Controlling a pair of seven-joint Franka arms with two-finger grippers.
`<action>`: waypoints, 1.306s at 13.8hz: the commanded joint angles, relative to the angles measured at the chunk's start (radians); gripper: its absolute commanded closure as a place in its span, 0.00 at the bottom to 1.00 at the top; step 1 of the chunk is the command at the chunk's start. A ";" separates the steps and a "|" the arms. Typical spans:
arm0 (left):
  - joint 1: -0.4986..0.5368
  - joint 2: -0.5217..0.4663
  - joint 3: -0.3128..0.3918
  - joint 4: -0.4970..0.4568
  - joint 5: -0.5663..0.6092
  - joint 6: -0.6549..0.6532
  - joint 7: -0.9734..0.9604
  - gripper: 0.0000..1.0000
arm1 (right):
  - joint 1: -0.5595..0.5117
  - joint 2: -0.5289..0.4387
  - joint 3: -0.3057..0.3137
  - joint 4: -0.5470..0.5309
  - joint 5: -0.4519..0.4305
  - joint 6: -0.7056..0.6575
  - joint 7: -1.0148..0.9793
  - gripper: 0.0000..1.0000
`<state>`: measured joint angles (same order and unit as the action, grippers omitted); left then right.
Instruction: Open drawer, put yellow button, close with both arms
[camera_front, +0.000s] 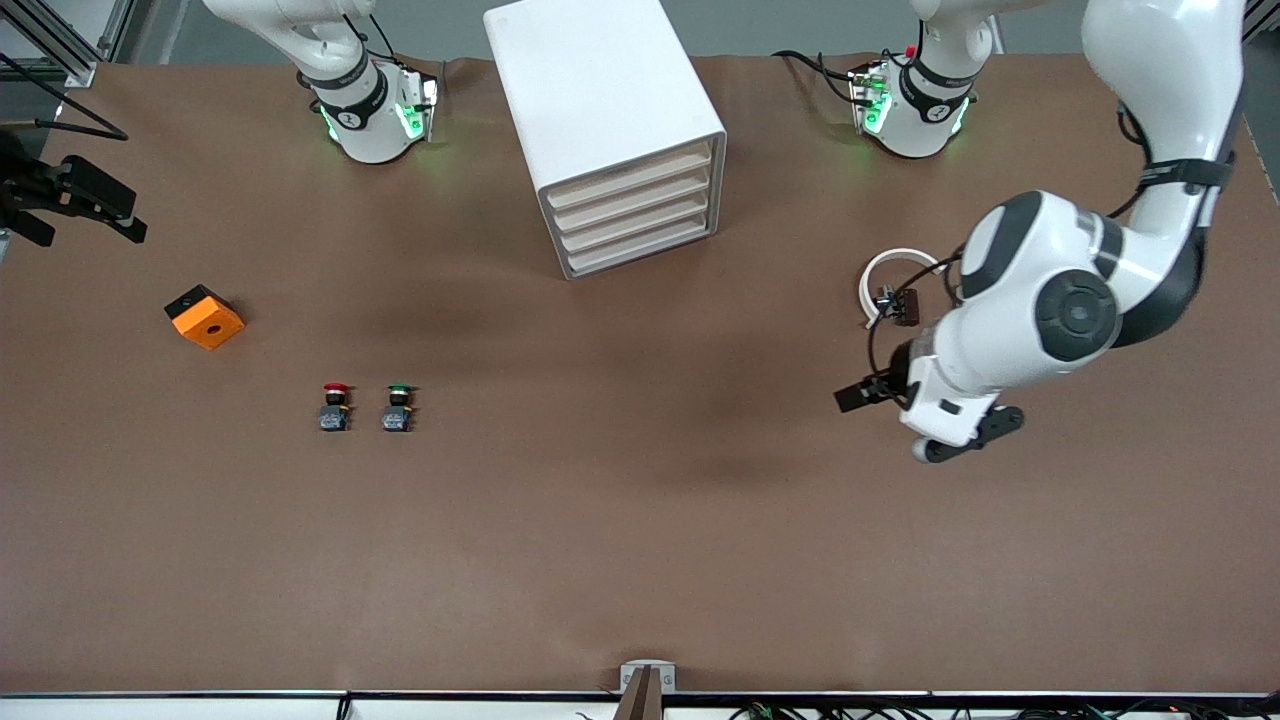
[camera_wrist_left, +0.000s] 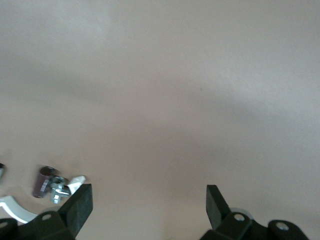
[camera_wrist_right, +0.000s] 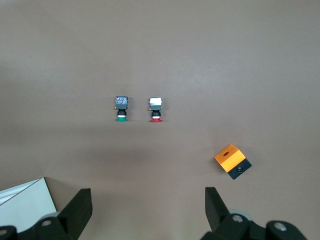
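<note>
Left gripper (camera_wrist_left: 149, 200), fingers apart, hangs at four o'clock from the cabinet (camera_front: 600, 100). Right gripper (camera_wrist_right: 149, 200), likewise spread, waits high over the table. Your drawers (camera_front: 630, 215) remain shut, so both stand ready.

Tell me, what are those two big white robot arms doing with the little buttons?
Nothing is being held yet. The white boxy cabinet has all four of its shallow drawers shut. The left gripper hangs open over bare brown table, close to a white ring. The right gripper hangs open too, high above the red-capped button, the green-capped button and an orange block. No yellow button shows.
</note>
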<state>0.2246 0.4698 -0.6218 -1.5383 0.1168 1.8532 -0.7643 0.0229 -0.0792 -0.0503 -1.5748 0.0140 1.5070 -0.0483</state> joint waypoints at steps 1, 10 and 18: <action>0.027 -0.043 -0.010 0.036 0.055 -0.069 0.008 0.00 | -0.005 0.010 0.004 0.025 -0.015 -0.016 -0.012 0.00; 0.245 -0.124 -0.022 0.170 0.080 -0.304 0.418 0.00 | -0.005 0.012 0.004 0.025 -0.014 -0.016 -0.016 0.00; 0.056 -0.341 0.269 0.136 -0.032 -0.362 0.608 0.00 | -0.003 0.012 0.004 0.025 -0.014 -0.016 -0.016 0.00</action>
<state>0.4103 0.2161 -0.5151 -1.3606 0.1238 1.5178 -0.2068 0.0230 -0.0776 -0.0500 -1.5741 0.0139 1.5069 -0.0527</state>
